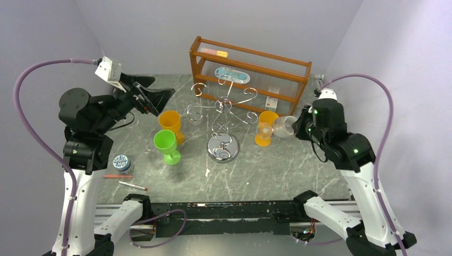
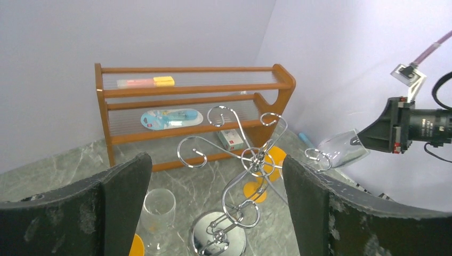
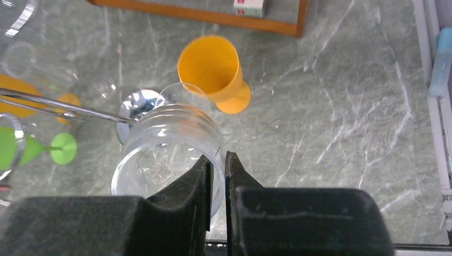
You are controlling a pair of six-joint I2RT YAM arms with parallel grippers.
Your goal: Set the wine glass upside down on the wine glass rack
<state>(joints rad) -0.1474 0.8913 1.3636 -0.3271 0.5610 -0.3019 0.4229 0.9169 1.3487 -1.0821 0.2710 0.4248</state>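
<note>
A brown wooden shelf unit (image 1: pixel 250 69) stands along the far edge of the grey marble tabletop (image 1: pixel 277 170). Left of centre, an orange plastic goblet (image 1: pixel 169 121) stands just behind a green plastic goblet (image 1: pixel 164 141). A second orange goblet (image 1: pixel 263 137) stands toward the right edge. Near the left edge sit a small round blue-and-white container (image 1: pixel 122 161) and a thin red pen (image 1: pixel 118 176).

Grey marble table (image 1: pixel 277 176), white-veined. Silver chrome rack (image 1: pixel 223 149). Brown shelf (image 1: pixel 250 53). Orange cup (image 1: pixel 170 122), second orange cup (image 1: pixel 265 130), green cup (image 1: pixel 165 143). Clear ribbed glass (image 3: pixel 165 149). Purple cables (image 1: pixel 32 106), lilac walls (image 1: pixel 160 32).
</note>
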